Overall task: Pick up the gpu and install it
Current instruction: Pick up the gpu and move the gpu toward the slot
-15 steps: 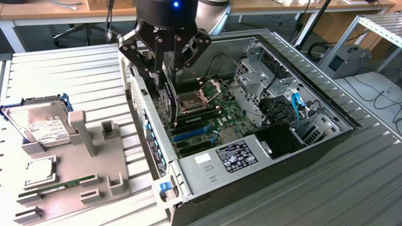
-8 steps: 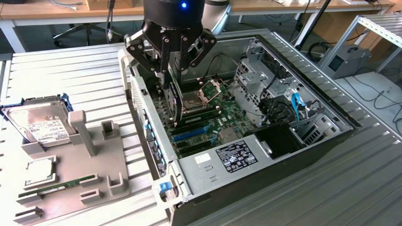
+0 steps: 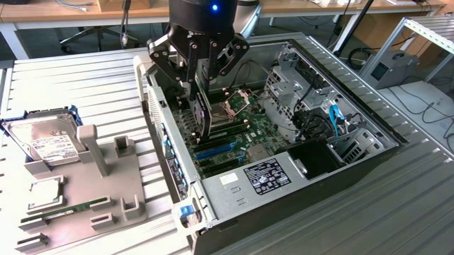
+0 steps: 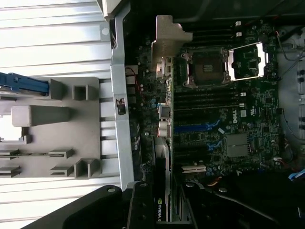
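My gripper [image 3: 198, 85] hangs over the open computer case [image 3: 369, 114], shut on the gpu [image 3: 203, 114]. The gpu is a thin black card held on edge, pointing down toward the motherboard [image 3: 259, 133] near the case's rear wall. Its lower edge hangs short of the blue expansion slot [image 3: 212, 151]. From the wrist, the gpu [image 4: 163, 114] runs edge-on away from my gripper [image 4: 164, 202], with its silvery end bracket [image 4: 167, 40] at the far end and a small green-lettered label close to the fingers. Whether the card touches a slot cannot be told.
A grey fixture tray [image 3: 95, 212] lies at the exterior view's left of the case, with a silver hard drive [image 3: 46, 142], a square processor [image 3: 44, 194] and a green memory stick [image 3: 67, 208]. The processor socket [image 3: 237, 103] stands open. Cables and drive cages crowd the case's far side.
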`<state>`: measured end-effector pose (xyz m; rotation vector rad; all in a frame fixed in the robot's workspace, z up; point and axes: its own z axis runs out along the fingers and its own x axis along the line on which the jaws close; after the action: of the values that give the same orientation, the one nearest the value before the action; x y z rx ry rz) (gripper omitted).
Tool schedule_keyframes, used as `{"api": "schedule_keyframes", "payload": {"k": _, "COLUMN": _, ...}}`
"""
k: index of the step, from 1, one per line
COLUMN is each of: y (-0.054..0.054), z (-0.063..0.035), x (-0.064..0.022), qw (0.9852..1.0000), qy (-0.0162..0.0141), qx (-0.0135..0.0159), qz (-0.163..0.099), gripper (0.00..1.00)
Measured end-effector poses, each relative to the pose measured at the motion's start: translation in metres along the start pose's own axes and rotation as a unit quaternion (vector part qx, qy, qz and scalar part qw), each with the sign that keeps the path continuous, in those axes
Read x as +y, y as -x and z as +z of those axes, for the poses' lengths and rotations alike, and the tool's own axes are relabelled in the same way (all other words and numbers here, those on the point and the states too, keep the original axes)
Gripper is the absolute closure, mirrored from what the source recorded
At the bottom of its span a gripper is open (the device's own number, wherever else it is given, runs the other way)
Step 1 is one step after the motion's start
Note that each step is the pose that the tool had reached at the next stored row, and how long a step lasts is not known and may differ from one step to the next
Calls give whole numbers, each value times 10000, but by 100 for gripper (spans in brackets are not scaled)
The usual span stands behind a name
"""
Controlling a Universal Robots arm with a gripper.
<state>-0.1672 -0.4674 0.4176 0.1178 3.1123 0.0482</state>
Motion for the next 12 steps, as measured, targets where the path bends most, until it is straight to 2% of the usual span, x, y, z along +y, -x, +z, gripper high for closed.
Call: {"api": "schedule_keyframes", "payload": {"k": 12, "y": 114, "z": 31, "x": 7, "qw": 10000, "qy": -1, "qx": 0, "qz": 0, "gripper": 74}}
